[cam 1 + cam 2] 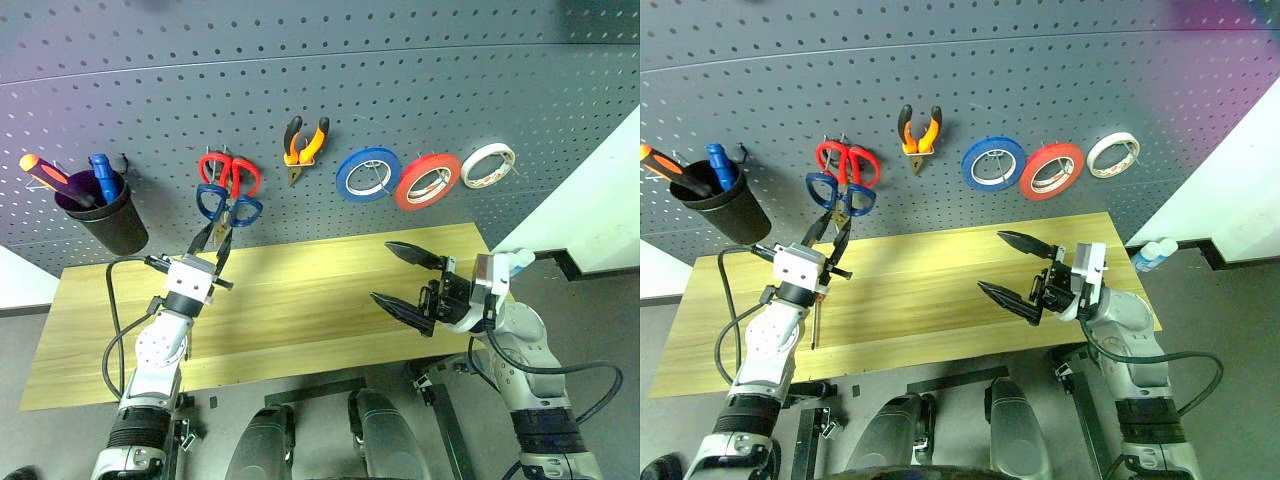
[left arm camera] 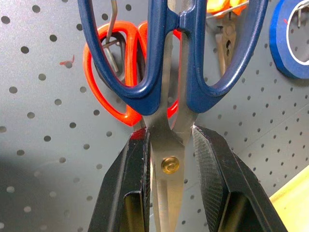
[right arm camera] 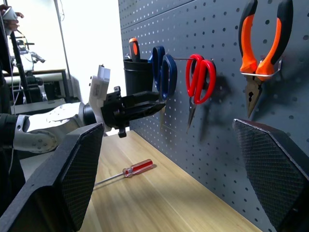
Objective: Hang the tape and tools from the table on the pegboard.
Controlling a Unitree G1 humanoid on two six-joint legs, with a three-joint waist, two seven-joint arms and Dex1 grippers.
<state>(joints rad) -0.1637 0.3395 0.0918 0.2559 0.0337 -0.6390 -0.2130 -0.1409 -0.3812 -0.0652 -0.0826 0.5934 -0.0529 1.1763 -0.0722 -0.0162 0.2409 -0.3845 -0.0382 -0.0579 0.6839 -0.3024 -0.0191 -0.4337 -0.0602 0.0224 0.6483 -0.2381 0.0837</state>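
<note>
My left gripper (image 1: pixel 212 243) is shut on the blades of the dark blue-handled scissors (image 1: pixel 211 201), near their brass pivot (image 2: pixel 169 165). It holds them handles-up against the pegboard (image 1: pixel 150 90), just in front of the red-handled scissors (image 1: pixel 230 172) and at the tip of that hook (image 3: pixel 179 59). My right gripper (image 1: pixel 383 272) hovers open and empty over the right half of the table (image 1: pixel 300 290). The orange-and-black pliers (image 1: pixel 305 148) and the red tape (image 1: pixel 428 181) hang on the board. A small red-handled screwdriver (image 3: pixel 137 168) lies on the table under my left arm.
A black cup (image 1: pixel 110 215) at the board's left holds an orange and a blue screwdriver. A blue tape roll (image 1: pixel 368 172) and a pale ring of tape (image 1: pixel 488 164) hang either side of the red tape. A small bottle (image 1: pixel 518 260) stands beyond the table's right end.
</note>
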